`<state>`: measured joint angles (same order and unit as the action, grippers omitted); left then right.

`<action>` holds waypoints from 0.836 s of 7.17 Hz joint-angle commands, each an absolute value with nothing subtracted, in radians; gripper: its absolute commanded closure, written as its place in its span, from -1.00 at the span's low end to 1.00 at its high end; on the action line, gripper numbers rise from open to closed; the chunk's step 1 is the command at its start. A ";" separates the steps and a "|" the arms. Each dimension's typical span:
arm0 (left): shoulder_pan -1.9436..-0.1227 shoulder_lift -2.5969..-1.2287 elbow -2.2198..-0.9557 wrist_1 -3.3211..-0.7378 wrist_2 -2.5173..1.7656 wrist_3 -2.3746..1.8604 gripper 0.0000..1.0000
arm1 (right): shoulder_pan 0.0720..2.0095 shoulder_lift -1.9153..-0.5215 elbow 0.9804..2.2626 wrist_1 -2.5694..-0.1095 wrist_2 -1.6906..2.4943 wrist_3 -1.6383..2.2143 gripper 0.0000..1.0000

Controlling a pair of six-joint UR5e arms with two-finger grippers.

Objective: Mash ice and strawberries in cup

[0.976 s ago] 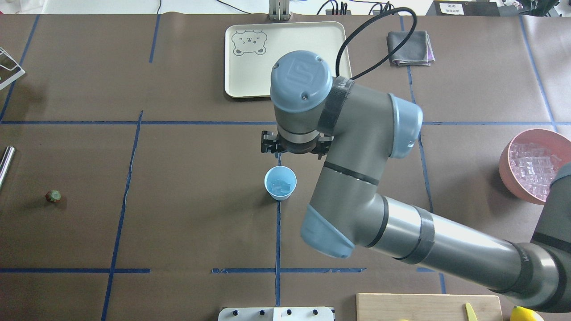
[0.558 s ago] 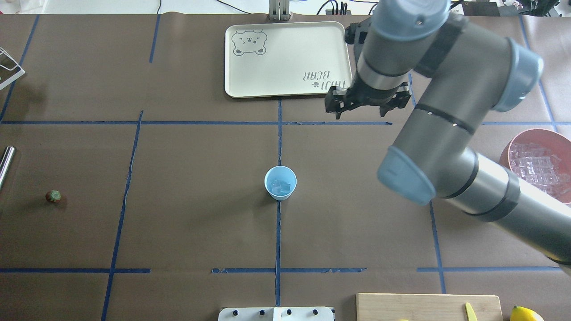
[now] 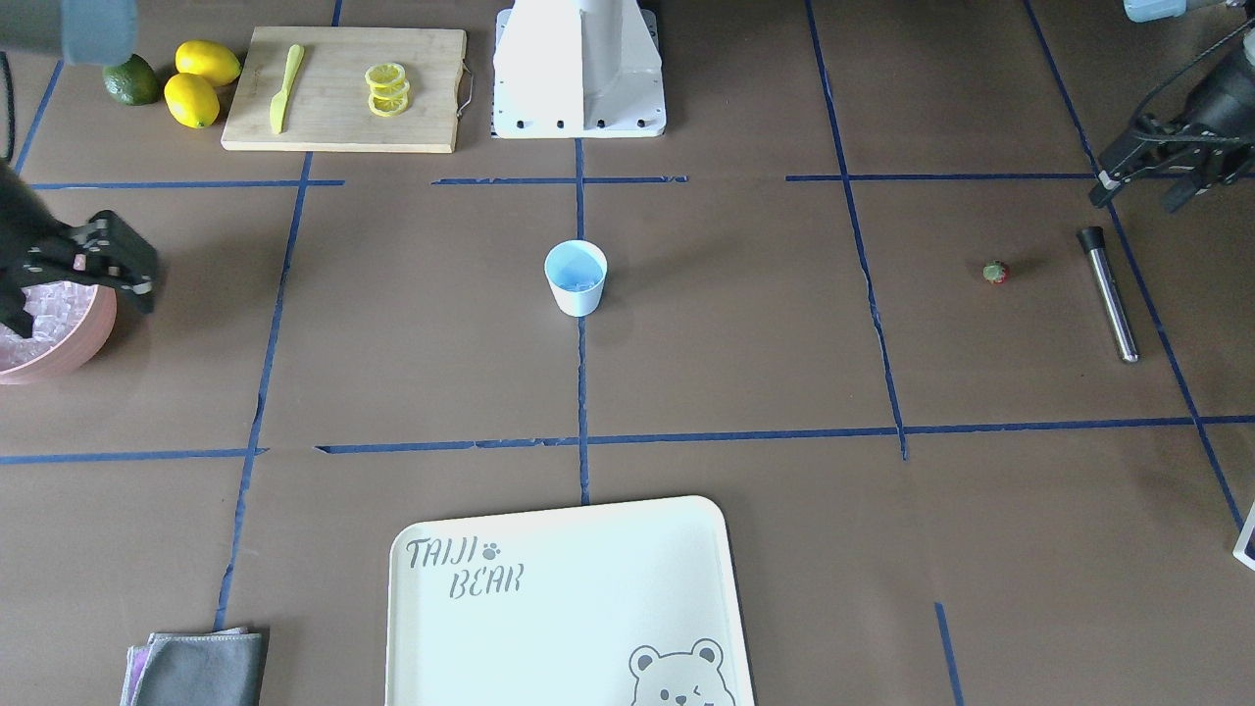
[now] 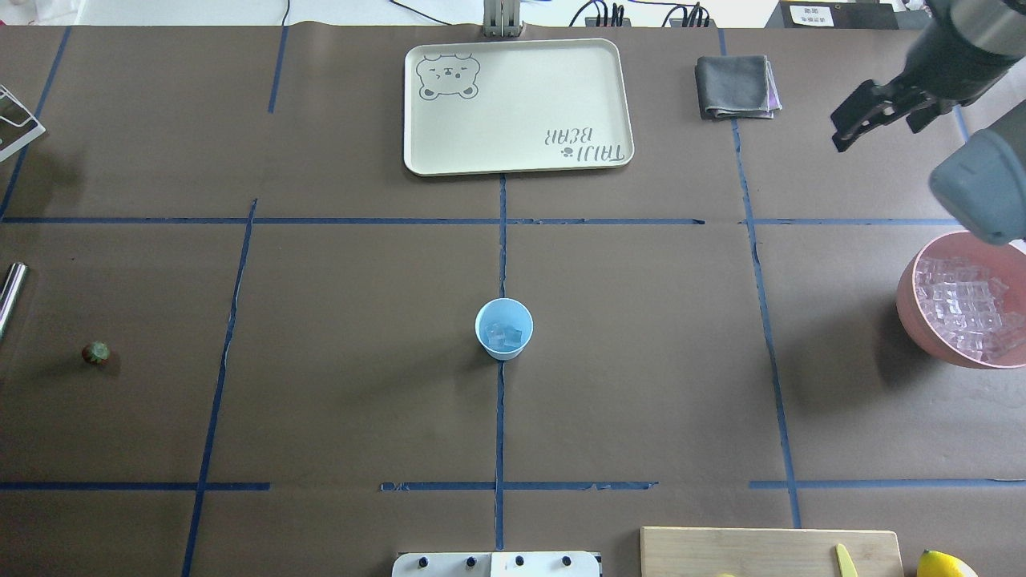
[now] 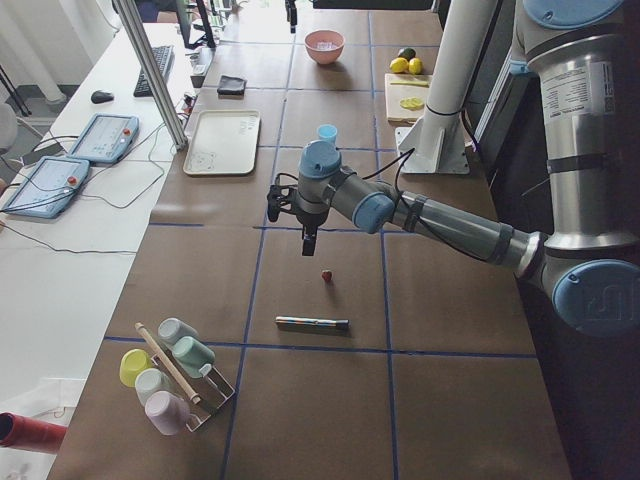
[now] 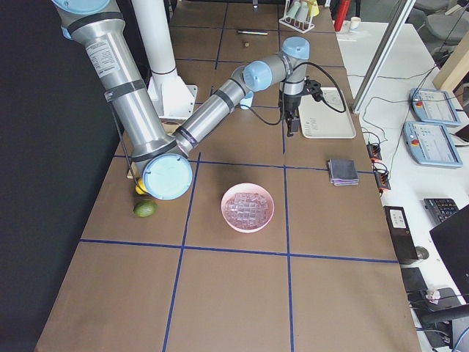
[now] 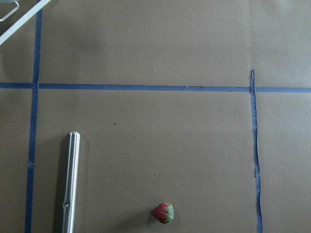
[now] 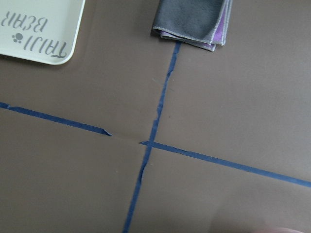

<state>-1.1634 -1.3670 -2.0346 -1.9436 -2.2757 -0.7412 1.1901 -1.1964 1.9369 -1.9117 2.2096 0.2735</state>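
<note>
Tiny red strawberry [image 7: 163, 213] lay near steel rod [image 7: 69, 184], well apart from light-blue tapered cup [image 3: 577, 294] holding clear ice cubes [image 4: 505, 332]. Left gripper [image 3: 1142, 191] hovered open and empty; right gripper [image 4: 870, 112] jaws, also open and empty. You needed centred descent, gentle pinch.

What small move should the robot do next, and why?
Probably bring the open left gripper down over the tiny red strawberry with green cap: the small light-blue cup already holds clear ice cubes, while the strawberry lies outside it, near that gripper.
</note>
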 commanded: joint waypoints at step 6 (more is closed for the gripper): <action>-0.831 -1.350 -1.799 -2.355 -1.976 -1.069 -0.90 | 1.472 -1.517 1.855 -1.722 2.387 -0.055 -0.99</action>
<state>-0.8511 -1.3499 -1.8103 -2.3533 -1.9890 -1.0659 1.4472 -1.4643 1.8919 -1.7903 2.3602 -0.0374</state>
